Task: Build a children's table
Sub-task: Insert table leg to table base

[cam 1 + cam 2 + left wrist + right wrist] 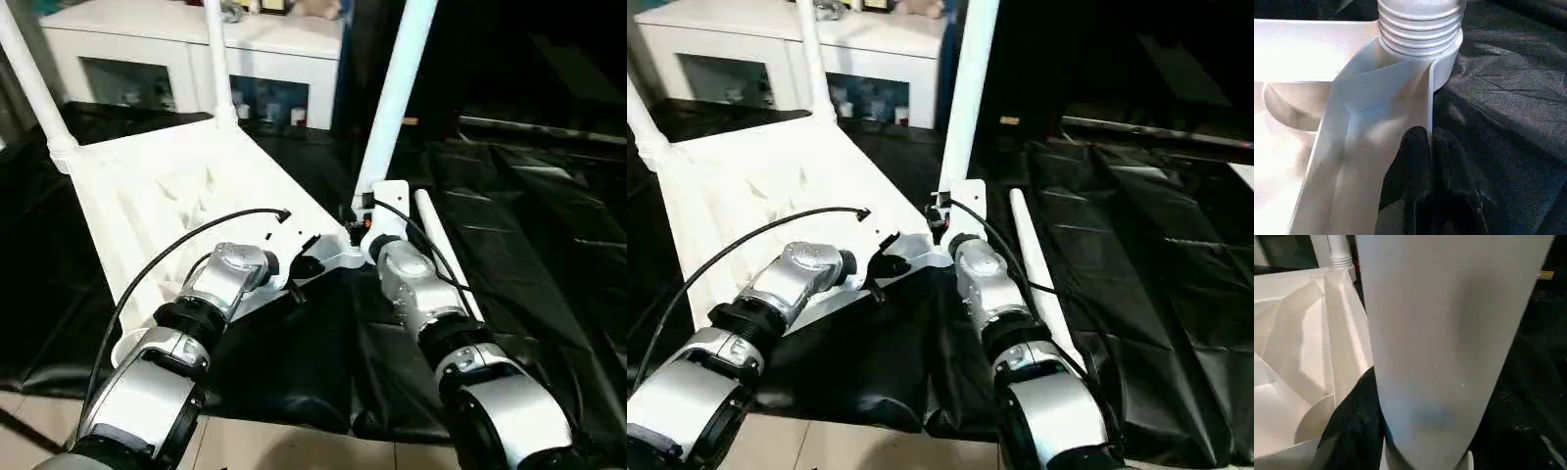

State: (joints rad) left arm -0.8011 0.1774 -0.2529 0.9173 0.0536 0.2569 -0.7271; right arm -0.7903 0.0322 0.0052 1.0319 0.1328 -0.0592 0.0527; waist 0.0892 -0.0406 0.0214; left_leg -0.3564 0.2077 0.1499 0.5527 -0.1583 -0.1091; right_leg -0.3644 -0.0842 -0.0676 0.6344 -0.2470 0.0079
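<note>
White plastic tabletop [186,196] upside down on black cloth [549,225]. Left gripper [1427,147] pinching rim at 4 o'clock, steadying. Right gripper [364,223] clamped round leg [397,93], probably seating it in the 3 o'clock corner socket.

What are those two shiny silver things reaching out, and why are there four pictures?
Those are a robot's two arms. Two pictures come from cameras in its head, looking down over its arms. The other two come from a camera on each wrist, so you see very close up.

The robot is building a little white table, which lies upside down on a black cloth. The tabletop shows its ribbed underside. Three legs already stand up in the corners, and one loose leg lies on the cloth.

The left gripper pinches the tabletop's edge near a corner. The right gripper is closed around the standing leg in that corner.

Behind is a white cabinet.
</note>
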